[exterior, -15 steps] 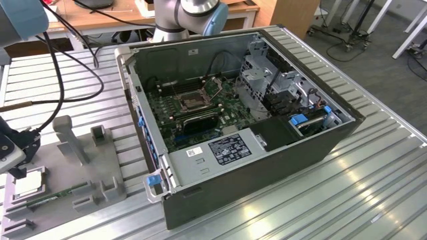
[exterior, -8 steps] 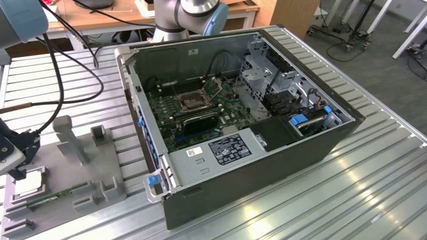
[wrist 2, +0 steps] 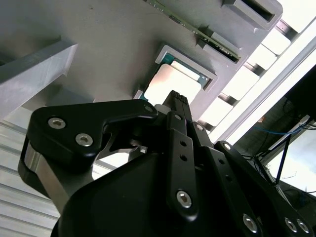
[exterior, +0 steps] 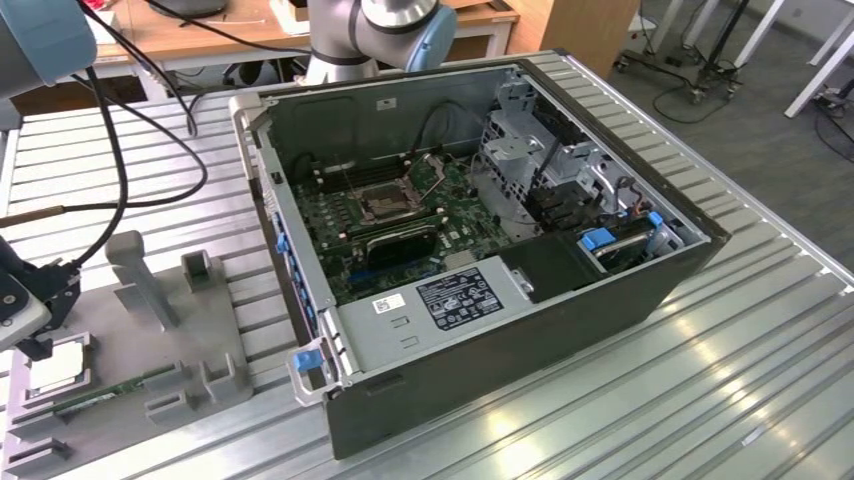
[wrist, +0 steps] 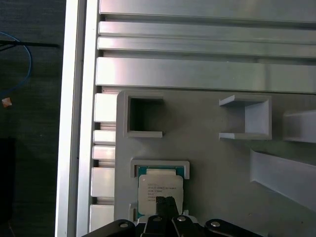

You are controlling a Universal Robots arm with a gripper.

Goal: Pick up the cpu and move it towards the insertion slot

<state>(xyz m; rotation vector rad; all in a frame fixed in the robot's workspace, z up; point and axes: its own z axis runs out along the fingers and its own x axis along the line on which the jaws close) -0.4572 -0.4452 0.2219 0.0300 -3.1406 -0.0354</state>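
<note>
The cpu (exterior: 59,371), a flat silvery square with a thin green edge, lies in a square recess of the grey tray (exterior: 160,340) at the exterior view's left. Both wrist views show the cpu (wrist: 159,189) (wrist 2: 170,83) directly under my black fingertips. My gripper (exterior: 38,345) (wrist: 165,201) (wrist 2: 176,100) hangs just above it, fingers pressed together and nothing between them. The insertion slot (exterior: 378,203), a silver-framed socket with a dark centre, sits on the green motherboard inside the open computer case (exterior: 534,330), well off toward the exterior view's right.
A long green memory stick (exterior: 100,393) (wrist 2: 197,29) lies in the tray beside the cpu. Grey upright holders (exterior: 138,275) rise from the tray. The case's tall walls (exterior: 287,250) stand between tray and socket. Black cables (exterior: 120,150) hang over the ribbed metal table (exterior: 667,400).
</note>
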